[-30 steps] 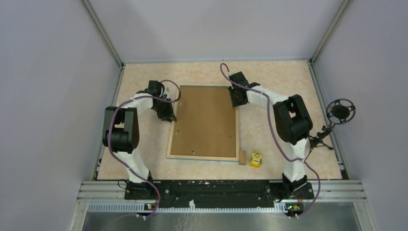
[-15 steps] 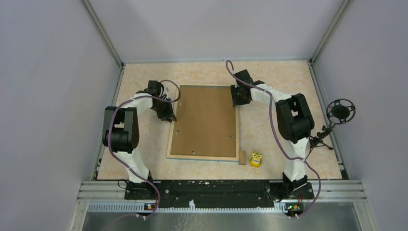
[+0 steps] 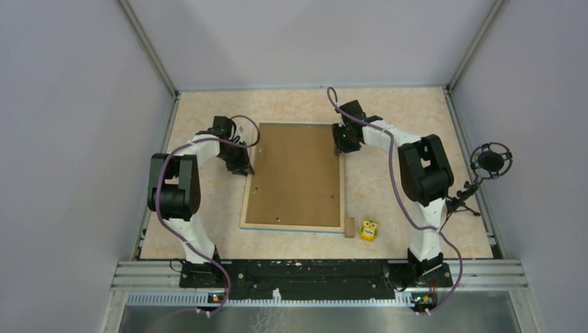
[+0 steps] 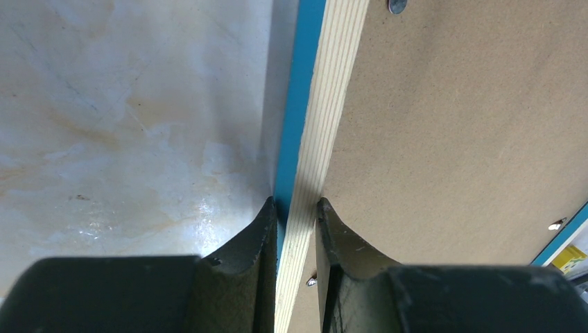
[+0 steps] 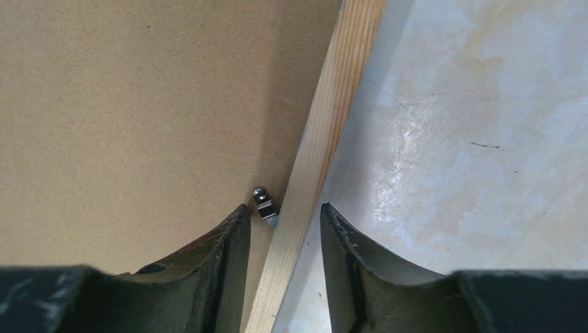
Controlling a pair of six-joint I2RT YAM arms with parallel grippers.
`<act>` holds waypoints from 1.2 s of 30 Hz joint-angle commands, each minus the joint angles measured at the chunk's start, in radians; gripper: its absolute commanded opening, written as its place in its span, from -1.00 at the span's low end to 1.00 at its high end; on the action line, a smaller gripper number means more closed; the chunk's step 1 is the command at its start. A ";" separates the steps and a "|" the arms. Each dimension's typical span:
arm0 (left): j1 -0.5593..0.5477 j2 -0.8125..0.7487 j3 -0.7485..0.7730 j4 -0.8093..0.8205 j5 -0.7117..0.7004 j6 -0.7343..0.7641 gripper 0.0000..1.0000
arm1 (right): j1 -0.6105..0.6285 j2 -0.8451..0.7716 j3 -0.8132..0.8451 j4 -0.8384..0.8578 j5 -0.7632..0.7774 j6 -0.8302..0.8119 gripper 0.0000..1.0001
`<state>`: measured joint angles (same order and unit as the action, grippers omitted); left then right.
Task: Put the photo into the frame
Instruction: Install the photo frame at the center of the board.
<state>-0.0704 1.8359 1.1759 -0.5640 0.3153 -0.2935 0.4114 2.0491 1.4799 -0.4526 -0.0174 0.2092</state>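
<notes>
- The left gripper point(image 4: 295, 208) is pressed onto the left rail of the large, thin light-wood frame point(image 4: 315, 104) with blue edges, pinching it
- That frame lies face down on the pale marbled table point(image 3: 402, 111) with the plain brown fibreboard backing board point(image 3: 295, 173) seated inside it, so loading looks largely done; turning a small metal tab point(image 5: 263, 201) seems left
- The balloon photo shows nowhere, and whether it sits beneath the board cannot be told
- The right gripper point(image 5: 283, 208) straddles the right rail, fingers spread with gaps on either side, gripping nothing
</notes>
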 commanded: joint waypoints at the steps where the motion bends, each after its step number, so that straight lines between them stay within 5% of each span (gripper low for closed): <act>1: 0.012 0.013 -0.010 0.022 0.008 -0.029 -0.69 | 0.001 0.044 -0.008 -0.065 0.014 -0.025 -0.25; 16: 0.012 0.013 -0.009 0.021 0.005 -0.029 -0.70 | 0.031 0.076 -0.041 -0.004 0.206 -0.005 -1.00; 27: 0.014 0.011 -0.009 0.020 -0.005 -0.030 -0.71 | 0.114 0.106 -0.034 -0.006 0.364 -0.019 -1.00; 36: 0.012 0.010 -0.010 0.021 -0.001 -0.030 -0.71 | 0.151 0.050 -0.060 0.115 0.311 -0.293 -1.00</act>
<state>-0.0669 1.8378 1.1759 -0.5632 0.3210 -0.2935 0.5621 2.0365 1.4448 -0.4088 0.3462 0.0586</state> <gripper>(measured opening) 0.265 0.181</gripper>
